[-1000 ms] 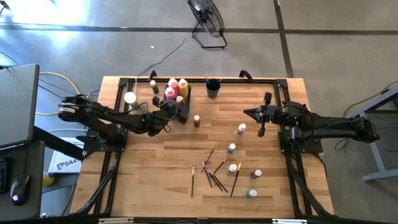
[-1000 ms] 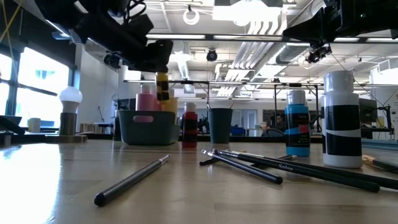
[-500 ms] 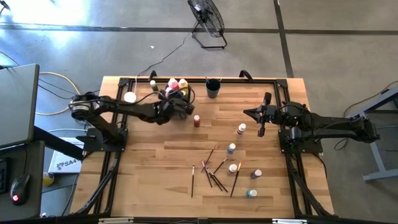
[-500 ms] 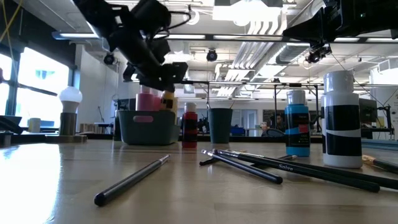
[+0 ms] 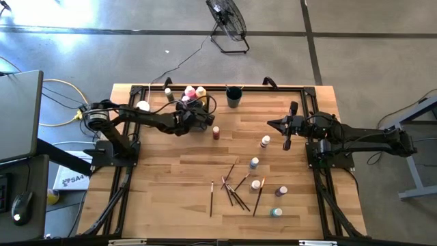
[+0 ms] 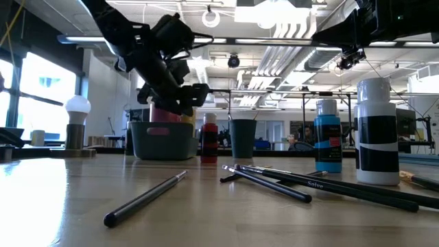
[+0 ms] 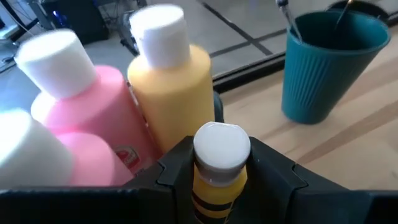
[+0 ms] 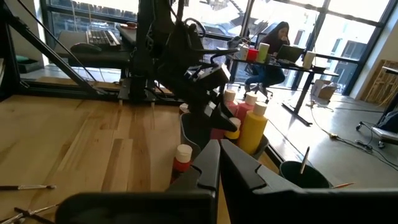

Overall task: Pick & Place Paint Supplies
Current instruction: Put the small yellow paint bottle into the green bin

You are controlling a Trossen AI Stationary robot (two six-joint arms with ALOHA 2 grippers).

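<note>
- Here, closest to you in the low view, a dark-handled paintbrush (image 6: 145, 199) lies alone on the wooden table (image 5: 171, 178), and a crossed bundle of paintbrushes (image 6: 322, 186) lies beside a blue paint bottle (image 6: 328, 145) and a white-capped black bottle (image 6: 376, 132).
- From above, you see that loose paintbrush pile (image 5: 235, 190) toward the near edge, with small white-capped bottles scattered around it: one teal (image 5: 276, 212), one purple (image 5: 281, 191), one beside the brush tips (image 5: 256, 184), one blue-grey (image 5: 254, 162) and one farther up (image 5: 265, 141).
- Your right gripper (image 5: 287, 143) hangs over the table's right side with its fingers pressed together on nothing, well apart from the supplies.
- A small red bottle (image 5: 216, 132) stands upright just beside the dark bin (image 6: 162, 139).
- Your left gripper (image 7: 219, 163) is clamped on a small yellow bottle (image 7: 217, 163) with a white cap, held upright above the bin, right by the tall yellow squeeze bottle (image 7: 172, 93) and the tall pink squeeze bottle (image 7: 81, 106) standing inside it.
- Beyond the bin, a teal cup (image 7: 329, 65) with brush handles in it stands near the far edge.
</note>
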